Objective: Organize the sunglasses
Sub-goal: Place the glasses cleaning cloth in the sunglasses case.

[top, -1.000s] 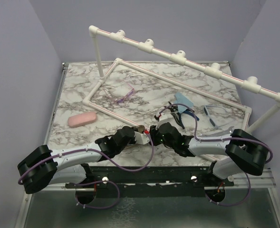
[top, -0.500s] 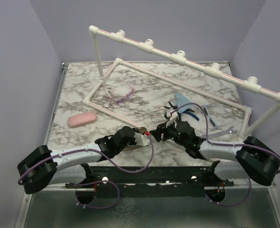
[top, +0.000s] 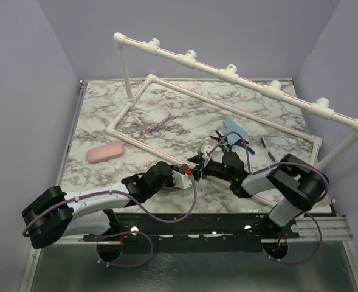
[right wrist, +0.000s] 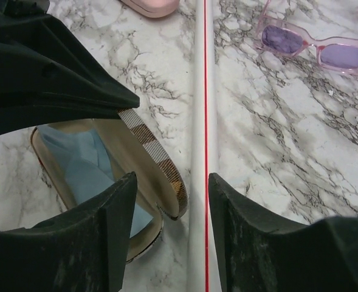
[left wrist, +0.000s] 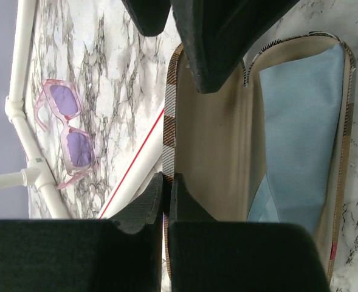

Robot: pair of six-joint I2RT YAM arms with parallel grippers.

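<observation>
Top view: my right gripper (top: 202, 163) has just opened, jaws apart beside the open case (left wrist: 215, 140) that my left gripper (top: 180, 176) clamps by its rim, so I reckon the right one closes at the rim next, while the pink sunglasses (top: 157, 120) stay beyond the pipe (top: 143, 145).

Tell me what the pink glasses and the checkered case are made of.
Pink sunglasses: probably smooth plastic, since the frame and purple lenses are see-through. Plaid case: it looks like checked fabric outside with a soft cream lining inside. What stiffens it is hidden.
</observation>
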